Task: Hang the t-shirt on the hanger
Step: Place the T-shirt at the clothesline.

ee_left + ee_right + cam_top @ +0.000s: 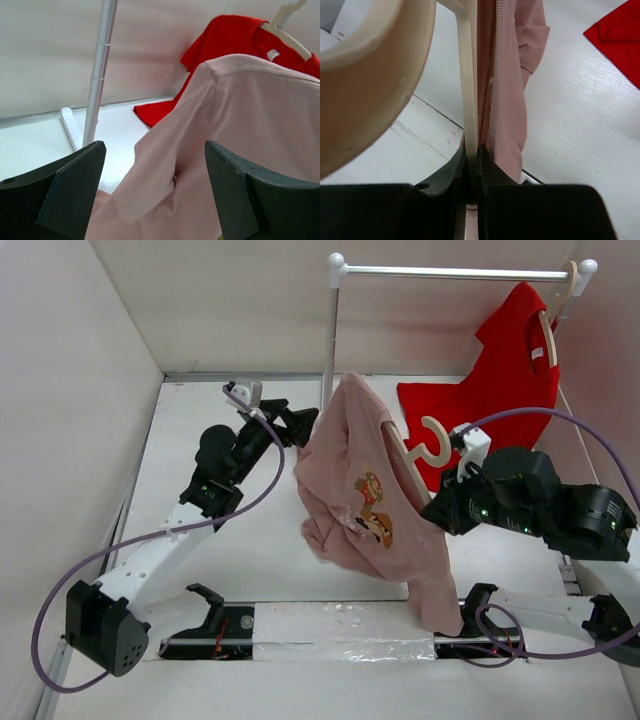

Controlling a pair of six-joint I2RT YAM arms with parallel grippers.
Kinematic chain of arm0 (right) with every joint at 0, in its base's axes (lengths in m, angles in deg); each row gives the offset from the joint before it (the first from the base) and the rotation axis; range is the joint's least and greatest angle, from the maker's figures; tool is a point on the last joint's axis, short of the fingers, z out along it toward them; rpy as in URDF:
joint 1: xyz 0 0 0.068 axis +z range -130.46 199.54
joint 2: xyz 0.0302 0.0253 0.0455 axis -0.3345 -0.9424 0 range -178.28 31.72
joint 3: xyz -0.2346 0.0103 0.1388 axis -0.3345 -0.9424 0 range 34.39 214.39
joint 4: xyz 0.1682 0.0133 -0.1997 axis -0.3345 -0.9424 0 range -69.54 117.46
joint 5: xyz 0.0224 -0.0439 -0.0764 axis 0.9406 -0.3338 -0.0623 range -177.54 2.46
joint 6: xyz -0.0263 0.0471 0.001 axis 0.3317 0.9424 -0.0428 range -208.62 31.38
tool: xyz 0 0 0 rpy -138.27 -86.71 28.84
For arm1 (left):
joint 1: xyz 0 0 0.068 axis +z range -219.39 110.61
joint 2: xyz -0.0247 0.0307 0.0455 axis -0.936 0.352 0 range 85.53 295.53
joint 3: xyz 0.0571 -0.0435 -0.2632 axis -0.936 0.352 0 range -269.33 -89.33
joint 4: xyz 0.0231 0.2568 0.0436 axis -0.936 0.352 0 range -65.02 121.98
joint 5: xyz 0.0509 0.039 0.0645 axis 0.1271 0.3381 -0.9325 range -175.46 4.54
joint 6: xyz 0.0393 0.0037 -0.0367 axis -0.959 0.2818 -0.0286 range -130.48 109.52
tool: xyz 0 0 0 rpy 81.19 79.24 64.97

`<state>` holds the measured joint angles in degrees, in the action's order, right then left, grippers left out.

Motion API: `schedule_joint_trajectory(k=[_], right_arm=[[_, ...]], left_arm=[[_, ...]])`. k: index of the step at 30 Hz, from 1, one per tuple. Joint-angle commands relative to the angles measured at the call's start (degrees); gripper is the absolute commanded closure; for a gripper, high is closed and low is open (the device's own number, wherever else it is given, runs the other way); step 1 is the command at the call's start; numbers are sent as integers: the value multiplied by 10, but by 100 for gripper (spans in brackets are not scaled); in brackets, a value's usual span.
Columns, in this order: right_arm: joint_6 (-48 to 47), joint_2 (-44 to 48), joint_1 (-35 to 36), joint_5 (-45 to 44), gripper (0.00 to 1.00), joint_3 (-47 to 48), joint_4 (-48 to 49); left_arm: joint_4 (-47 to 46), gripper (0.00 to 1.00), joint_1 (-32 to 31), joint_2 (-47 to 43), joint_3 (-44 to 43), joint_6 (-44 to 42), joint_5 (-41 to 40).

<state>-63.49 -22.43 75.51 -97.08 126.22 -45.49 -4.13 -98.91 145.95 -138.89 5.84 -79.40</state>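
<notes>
While the right gripper (472, 160) pinches the hanger (432, 445) by its thin bar, the t-shirt (365, 490) hangs draped on it above the table (230, 570). Hanger's long axis runs far-to-near. Left gripper (300, 426) gapes empty beside the far shoulder, so the nearer arm there.

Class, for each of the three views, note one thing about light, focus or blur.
Top external: even, soft light, faint shadows, the t-shirt sharp, a dull glint on the foil strip. Left wrist: the rack pole and back wall look soft. Right wrist: the hook of the hanger looms close and blurred, while the table boards are crisp.
</notes>
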Motion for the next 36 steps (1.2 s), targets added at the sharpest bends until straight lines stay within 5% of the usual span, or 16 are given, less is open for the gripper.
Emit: schedule_joint_trajectory(k=[1,6,12,13,14,17,22,27,32,36], right_arm=[[-30,1,4,18,100,36,45],[-46,-4,4,30,100,64,42],[-55,-12,4,39,100,74,38],[-55,-13,4,41,100,73,36],[-54,-14,4,42,100,71,38],[-54,-15,4,39,100,70,33],[-37,-36,-2,-2,100,95,-26],[-29,-62,-7,-46,100,195,-67],[-43,-49,-32,-87,100,135,17],[-82,-79,-104,-82,100,98,81]], left_arm=[[-51,23,1,36,-31,-43,55],[-79,22,1,76,-35,-63,114],[-89,28,1,100,-55,-72,83],[-97,33,1,100,-53,-68,93],[-105,55,1,103,-53,-63,97],[-98,100,1,112,-66,-57,69],[-56,100,1,99,-69,-53,-74],[-11,100,6,103,-78,-36,-108],[-2,100,1,110,-68,-16,-72],[-8,72,-5,98,-46,5,-39]])
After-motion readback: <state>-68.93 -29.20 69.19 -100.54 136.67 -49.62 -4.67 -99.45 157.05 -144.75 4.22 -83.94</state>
